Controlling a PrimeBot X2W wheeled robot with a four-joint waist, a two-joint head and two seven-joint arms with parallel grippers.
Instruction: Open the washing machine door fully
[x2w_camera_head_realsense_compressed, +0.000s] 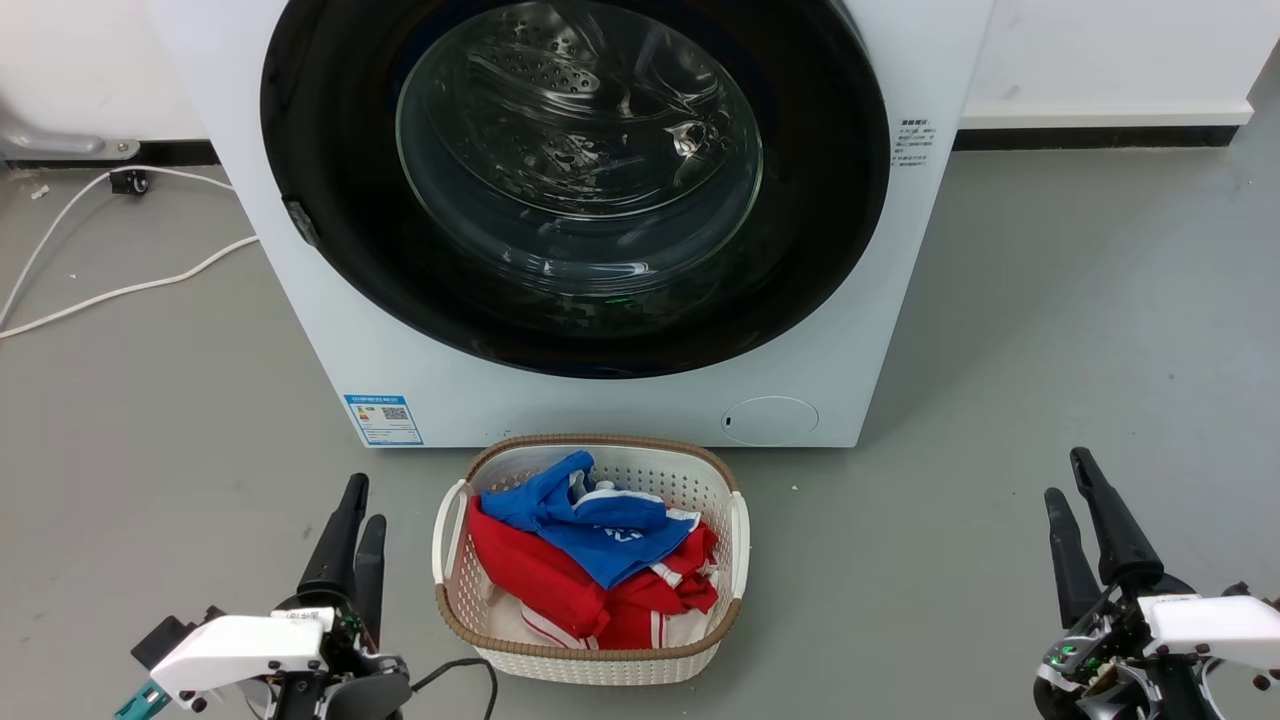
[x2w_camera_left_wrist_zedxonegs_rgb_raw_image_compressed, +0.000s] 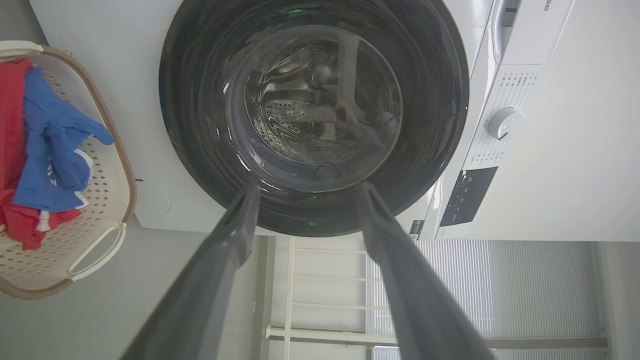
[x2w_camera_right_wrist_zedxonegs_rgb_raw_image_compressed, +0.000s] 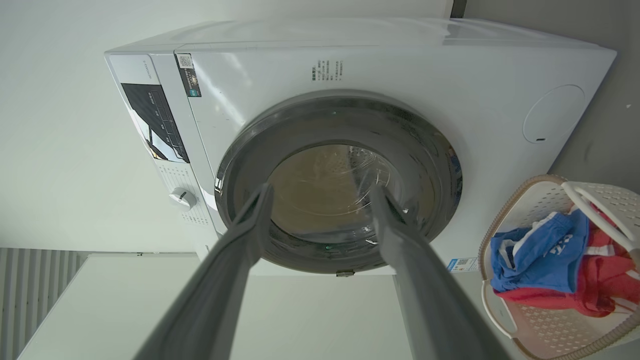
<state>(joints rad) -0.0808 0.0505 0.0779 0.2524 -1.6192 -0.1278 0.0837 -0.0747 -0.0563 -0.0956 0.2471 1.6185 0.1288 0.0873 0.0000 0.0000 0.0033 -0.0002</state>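
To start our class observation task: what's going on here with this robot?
Nothing is being handled yet. The washing machine door is shut. The left gripper and right gripper are open and empty, low and well short of the washing machine. A basket of red and blue clothes sits on the floor before it.

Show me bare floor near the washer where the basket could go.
Widest free patch: the floor right of the washing machine, up to the right gripper. A smaller one lies left, between the cables and the left gripper. Crowded: the basket sits right below the door.
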